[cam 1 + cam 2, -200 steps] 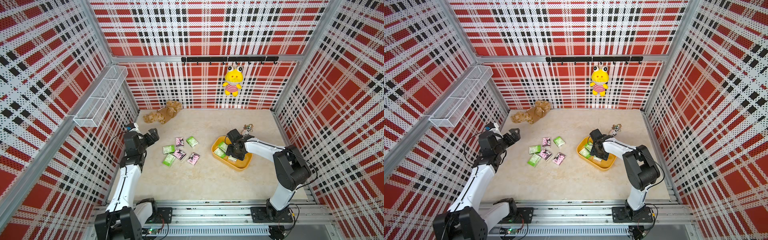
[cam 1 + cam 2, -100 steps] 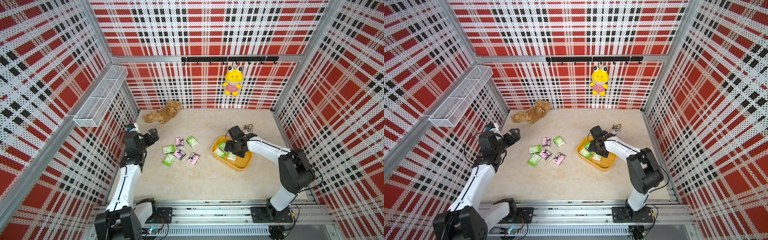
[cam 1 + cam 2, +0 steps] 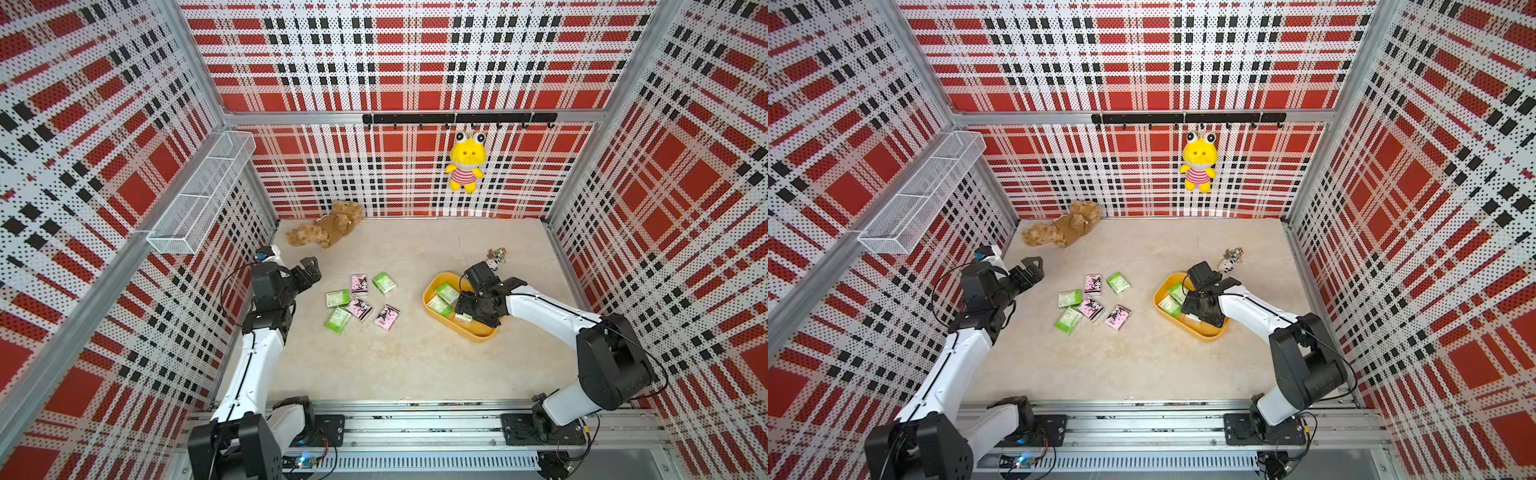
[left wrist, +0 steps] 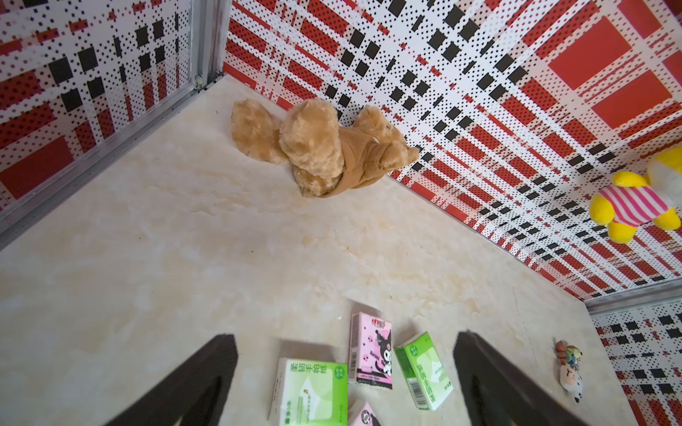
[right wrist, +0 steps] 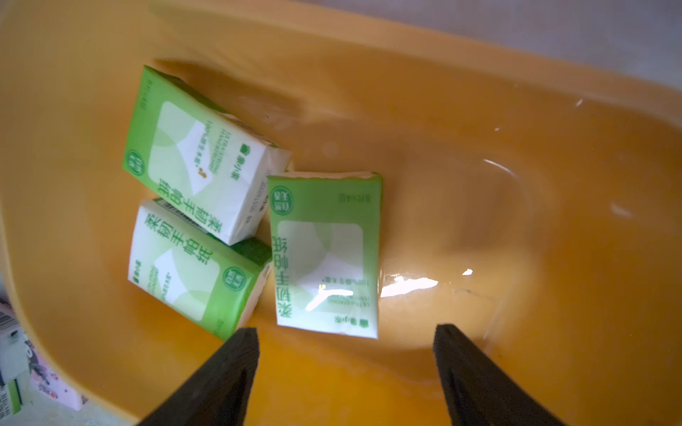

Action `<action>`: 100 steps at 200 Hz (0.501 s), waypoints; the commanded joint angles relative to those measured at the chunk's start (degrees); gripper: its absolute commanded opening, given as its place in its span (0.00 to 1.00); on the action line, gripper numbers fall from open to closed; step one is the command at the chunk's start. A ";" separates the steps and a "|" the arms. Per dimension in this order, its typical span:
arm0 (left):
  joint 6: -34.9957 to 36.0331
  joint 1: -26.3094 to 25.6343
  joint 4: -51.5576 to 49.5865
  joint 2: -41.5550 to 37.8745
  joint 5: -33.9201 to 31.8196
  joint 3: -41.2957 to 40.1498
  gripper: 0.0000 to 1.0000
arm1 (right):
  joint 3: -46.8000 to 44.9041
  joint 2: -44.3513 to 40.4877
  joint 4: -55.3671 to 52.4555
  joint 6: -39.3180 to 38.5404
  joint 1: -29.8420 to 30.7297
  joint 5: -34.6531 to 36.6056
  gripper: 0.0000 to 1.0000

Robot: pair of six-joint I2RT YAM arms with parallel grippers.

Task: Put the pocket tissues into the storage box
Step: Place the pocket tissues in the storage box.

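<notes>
Right fingers [image 5: 221, 376] wide, empty (3 pocket tissues [image 5: 324, 254] ahead).

— What do we see at the back of the pale surface [image 3: 395, 365]?
— We see a brown teddy bear [image 3: 326, 228] lying on its side against the back wall, near the left corner.
— And higher up?
— We find a black hook rail [image 3: 457, 118] on the red plaid back wall [image 3: 374, 62], and a yellow frog plush [image 3: 465, 166] in a striped shirt hangs from it.
— We also note a white wire mesh basket [image 3: 199, 195] mounted on the left wall.
— And a small keychain trinket [image 3: 496, 254] lies on the surface, toward the right wall.
</notes>
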 commanded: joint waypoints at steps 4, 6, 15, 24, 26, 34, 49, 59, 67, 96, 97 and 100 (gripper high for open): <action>0.34 -0.60 0.92 0.24 -0.65 1.00 0.99 | -0.70 -0.37 4.89 1.11 -0.16 -3.27 0.83; 0.34 -0.66 0.92 0.25 -0.65 1.00 0.99 | -0.70 -0.20 5.15 1.15 -0.17 -3.45 0.83; 0.29 -0.74 0.92 0.24 -0.71 0.89 0.99 | -0.70 0.37 6.01 1.41 -0.15 -4.24 0.82; 0.34 -0.78 0.92 0.11 -0.81 0.91 0.99 | -0.57 0.89 6.80 1.50 -0.09 -4.67 0.82; 0.34 -0.77 0.92 0.08 -0.87 0.84 0.99 | -0.54 1.09 6.90 1.51 0.00 -4.68 0.82; 0.34 -0.84 0.92 0.06 -0.92 0.82 0.99 | -0.29 1.56 7.16 1.45 0.01 -4.76 0.82; 0.43 -0.78 0.92 -0.02 -1.00 0.82 0.99 | 0.38 2.32 7.44 1.17 0.09 -4.72 0.82; 0.51 -0.78 0.83 -0.04 -1.09 0.69 0.99 | 0.75 2.66 7.58 1.08 0.18 -4.60 0.82; 0.58 -0.78 0.83 -0.02 -1.15 0.72 0.99 | 1.00 3.08 7.84 1.05 0.18 -4.92 0.82; 0.64 -0.78 0.83 0.06 -1.27 0.65 0.99 | 1.76 4.81 7.94 0.72 0.54 -5.12 0.81; 0.66 -0.78 0.83 0.02 -1.27 0.65 0.99 | 1.76 4.86 7.97 0.77 0.54 -5.17 0.81; 0.69 -0.85 0.83 0.05 -1.27 0.65 0.99 | 1.76 4.96 8.17 0.76 0.61 -5.20 0.81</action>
